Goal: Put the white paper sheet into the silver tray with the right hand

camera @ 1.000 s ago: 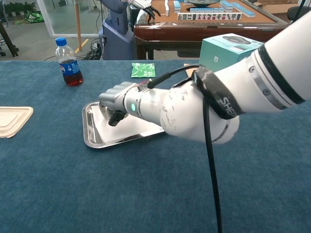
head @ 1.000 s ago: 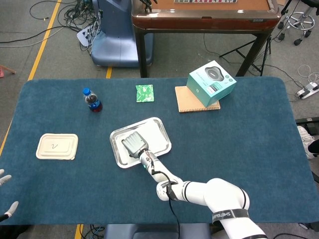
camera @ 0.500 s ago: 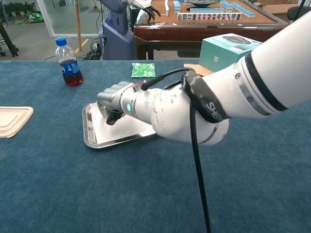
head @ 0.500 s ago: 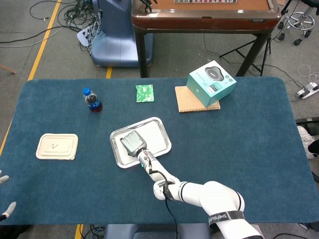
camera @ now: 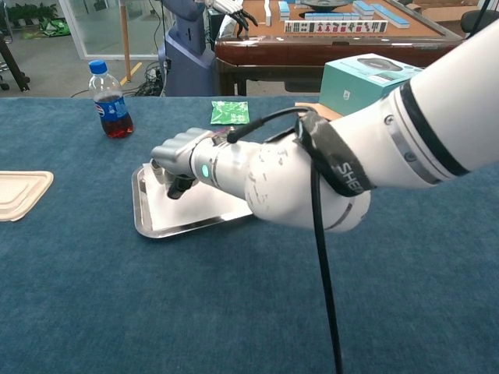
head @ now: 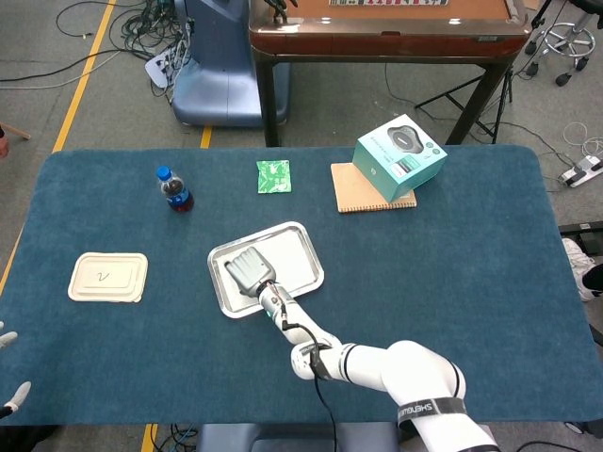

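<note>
At the far left edge of the head view, the left hand (head: 9,367) shows only as a couple of pale fingertips over the blue-covered bench (head: 452,273); whether it is open or closed cannot be told. On the left part of the bench lies a cream lidded container (head: 107,277), flat and well apart from everything else. Further back stands a small cola bottle (head: 174,188) with a blue cap, upright. Near the middle sits the silver tray (head: 306,243), turned at an angle to the bench edge. The white paper sheet (camera: 203,209) lies flat inside it, covering most of the tray floor. The right hand (camera: 178,160) is over the tray's left half, knuckles up, fingers curled downward; whether they touch or pinch the sheet cannot be told from either view. Behind the tray lies a small green packet (head: 273,176). To the right, a teal box (head: 399,156) rests on a brown notebook (head: 356,192).
</note>
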